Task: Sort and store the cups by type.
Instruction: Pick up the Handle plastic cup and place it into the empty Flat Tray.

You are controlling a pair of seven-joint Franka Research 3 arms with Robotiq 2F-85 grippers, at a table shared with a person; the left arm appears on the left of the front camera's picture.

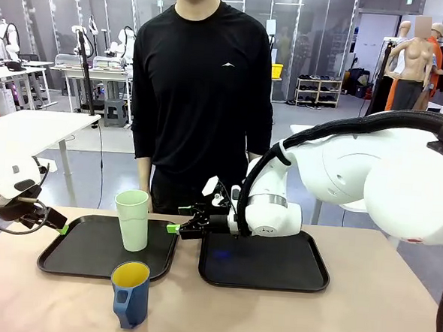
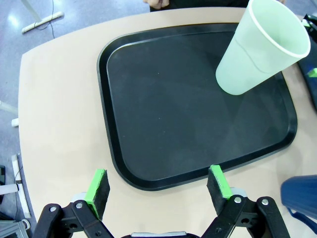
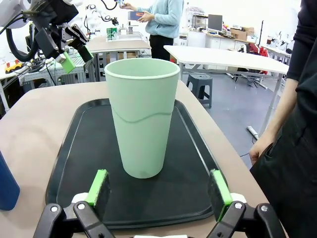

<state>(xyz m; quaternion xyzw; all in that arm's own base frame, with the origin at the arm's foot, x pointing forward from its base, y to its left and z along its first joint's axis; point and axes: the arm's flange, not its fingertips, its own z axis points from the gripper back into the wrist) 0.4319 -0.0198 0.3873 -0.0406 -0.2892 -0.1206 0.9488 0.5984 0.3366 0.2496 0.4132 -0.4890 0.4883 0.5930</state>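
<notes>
tumbler (image 1: pixel 132 219): upright on left tray (image 1: pixel 80 257), right half
mug (image 1: pixel 130 294): upright on table, just off left tray's near edge, by its right corner
L gripper (image 2: pixel 158 179): by left tray's left edge; fingers apart, empty
R gripper (image 3: pixel 158 184): at left tray's right edge; fingers apart, facing tumbler, not touching

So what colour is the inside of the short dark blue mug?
Yellow inside the dark blue mug, clearest in front view.
</notes>
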